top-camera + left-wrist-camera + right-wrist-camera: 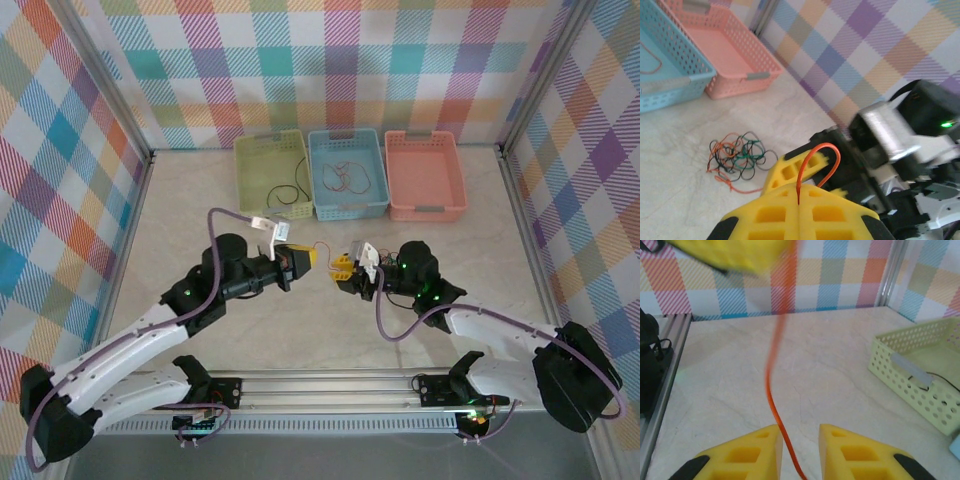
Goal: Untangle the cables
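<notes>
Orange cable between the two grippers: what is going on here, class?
The left gripper is shut on an orange cable, which runs between the open fingers of the right gripper. A tangle of orange, green and black cables lies on the table. A red cable lies in the blue basket.

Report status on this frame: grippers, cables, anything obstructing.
Left gripper shut on orange cable. Right gripper open, cable running between its fingers. Tangle lying loose on table. No obstruction seen.
</notes>
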